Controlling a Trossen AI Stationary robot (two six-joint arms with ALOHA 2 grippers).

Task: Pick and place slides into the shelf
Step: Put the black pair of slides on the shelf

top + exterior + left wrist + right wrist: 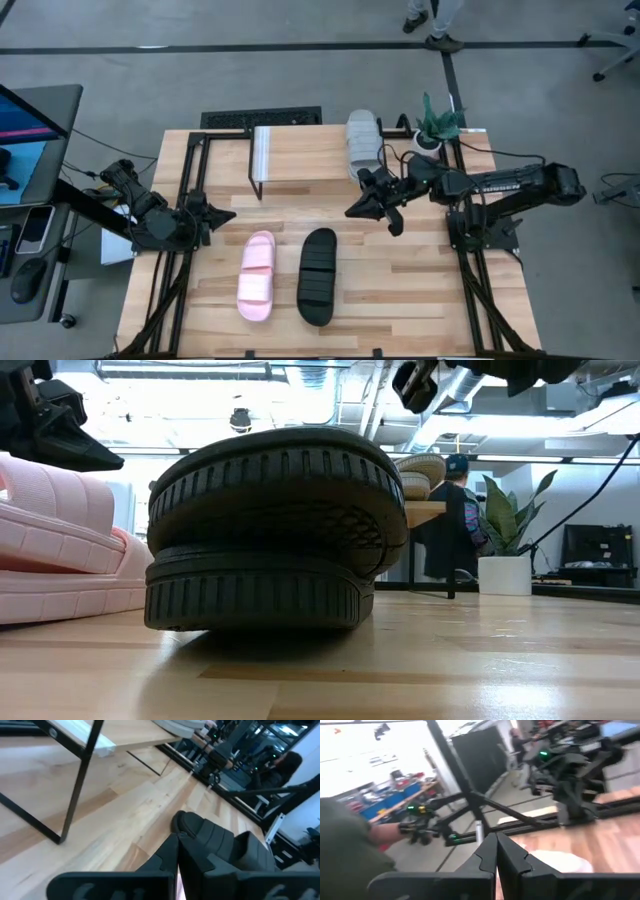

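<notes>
From above we see the whole layout: the pale pink slide [257, 275] and the black slide [317, 276] lie side by side on the slatted wooden table [420, 300], close together but apart, while the light grey slide [362, 146] already sits at the right end of the shelf [300, 157], which stands at the table's far edge. The right gripper [378, 214] hangs over the table just in front of the shelf's right end, near the grey slide and a little beyond the black one; in the high view its fingers look spread, yet its own wrist camera shows the two dark fingers [512, 855] pressed together with nothing between them, so we take it as clenched and empty, though the blur there leaves some doubt. The left gripper [222, 214] waits at the table's left side beside the pink slide, its fingers [167, 855] likewise closed together on nothing. The low view adds what the overhead cannot: the black slide [265, 530] fills the foreground and blocks most of the table, with the pink one [60, 555] at its left, and behind, a person in a cap [457, 520] and a potted plant [505, 530], which the high view places at the table's far right corner.
</notes>
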